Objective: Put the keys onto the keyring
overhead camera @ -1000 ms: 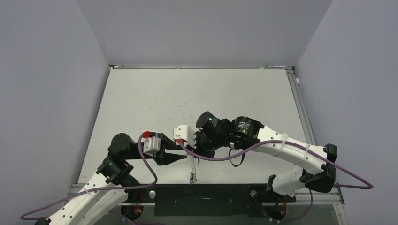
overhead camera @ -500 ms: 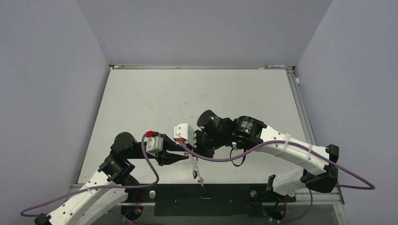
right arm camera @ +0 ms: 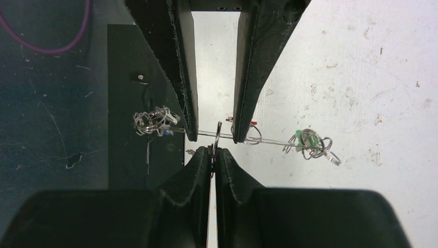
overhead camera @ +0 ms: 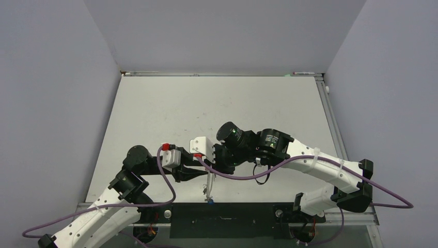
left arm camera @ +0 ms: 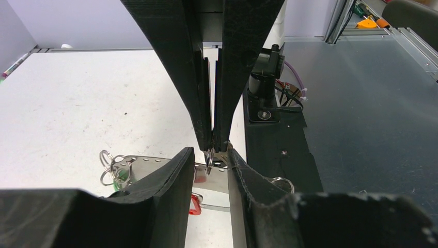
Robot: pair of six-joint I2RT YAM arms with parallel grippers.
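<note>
Enclosure, three sides: left wall, back wall and right wall, all plain pale lilac-grey, evenly lit.
Desk: white matt top, lightly scuffed and speckled with dark marks.
Metal rail: runs along the desk's right edge, with a similar strip at the far edge.
Black plate: along the near edge.
Dark grey surface: beyond the near edge, with orange-handled tools at its far end.

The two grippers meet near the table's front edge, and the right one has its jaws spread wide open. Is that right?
Not quite. They do meet near the front edge of the table, but the right gripper is shut, not wide open: its jaws pinch a thin metal ring seen edge-on. The right wrist view shows it.
</note>
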